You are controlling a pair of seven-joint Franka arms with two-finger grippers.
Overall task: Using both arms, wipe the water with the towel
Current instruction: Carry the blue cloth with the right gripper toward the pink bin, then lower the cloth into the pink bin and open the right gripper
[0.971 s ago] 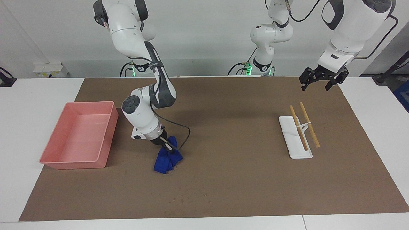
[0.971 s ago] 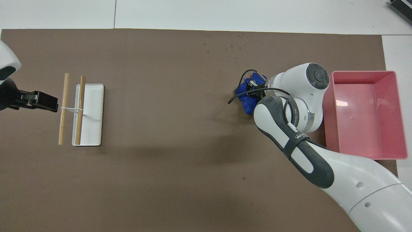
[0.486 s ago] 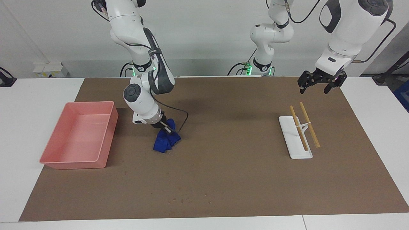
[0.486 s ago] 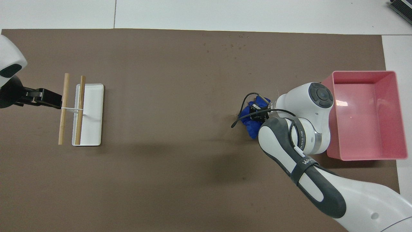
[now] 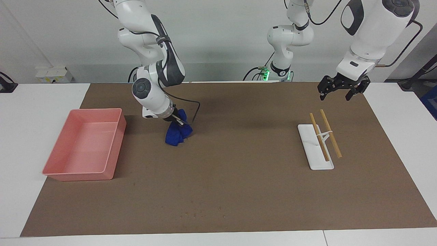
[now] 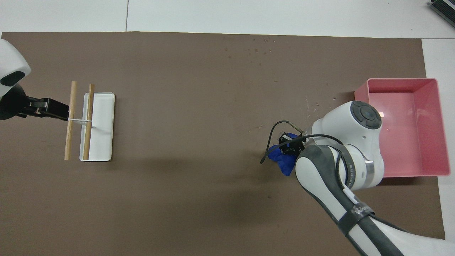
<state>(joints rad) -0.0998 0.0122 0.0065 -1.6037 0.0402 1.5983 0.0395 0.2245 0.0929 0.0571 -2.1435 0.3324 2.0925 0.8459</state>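
Note:
The deep-blue towel is a bunch of folds that hangs from my right gripper, with its lower end on the brown mat. It lies beside the pink tray, toward the left arm's end. The right gripper is shut on the towel's top. In the overhead view the towel peeks out from under the right arm's wrist and the right gripper. My left gripper is open and empty in the air over the mat near the wooden sticks; it also shows in the overhead view. The left arm waits.
A pink tray stands at the right arm's end of the mat and shows in the overhead view. A white tray carries two wooden sticks at the left arm's end. Small dark specks dot the mat's edge farthest from the robots.
My right gripper has drawn the towel across the mat toward the robots, along the side of the pink tray. The left gripper has barely moved.

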